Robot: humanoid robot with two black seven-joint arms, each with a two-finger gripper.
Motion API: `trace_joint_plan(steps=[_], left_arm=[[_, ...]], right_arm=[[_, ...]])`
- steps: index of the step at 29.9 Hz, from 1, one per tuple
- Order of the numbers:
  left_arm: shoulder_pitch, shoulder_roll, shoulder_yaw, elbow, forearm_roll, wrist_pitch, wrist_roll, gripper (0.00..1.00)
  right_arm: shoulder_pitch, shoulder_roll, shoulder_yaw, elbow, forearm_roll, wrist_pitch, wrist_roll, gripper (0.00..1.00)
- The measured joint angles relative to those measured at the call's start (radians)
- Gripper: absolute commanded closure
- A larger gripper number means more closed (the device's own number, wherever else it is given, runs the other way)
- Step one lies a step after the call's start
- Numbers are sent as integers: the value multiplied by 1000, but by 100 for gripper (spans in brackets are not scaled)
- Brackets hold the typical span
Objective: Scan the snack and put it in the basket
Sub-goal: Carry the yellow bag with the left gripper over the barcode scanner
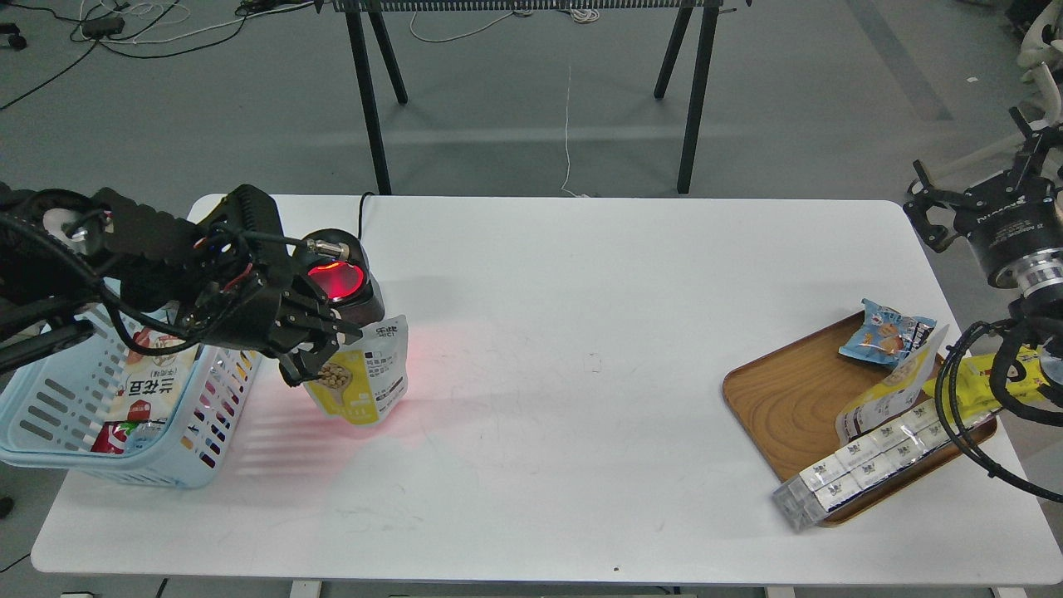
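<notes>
Red scanner glow just behind the left jaws, clamped on the snack so its code gets read; right jaws wide open, empty.

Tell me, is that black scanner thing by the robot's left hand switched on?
On. The scanner shows a glowing red window on top, and red light spills over the white table around the snack that the left gripper holds beside it.
</notes>
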Motion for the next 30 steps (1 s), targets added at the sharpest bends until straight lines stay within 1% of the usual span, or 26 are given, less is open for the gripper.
trace_joint_plan(steps=[10,16,30], left_arm=[[-53,7,-10,-3,0,0,0,99],[-110,4,-49,1,0,0,0,99],[-107,-8,-52,9,0,0,0,99]], right_arm=[[10,1,0,2,0,0,0,1],[12,-6,0,2,0,0,0,1],[12,-10,0,6,0,0,0,1]])
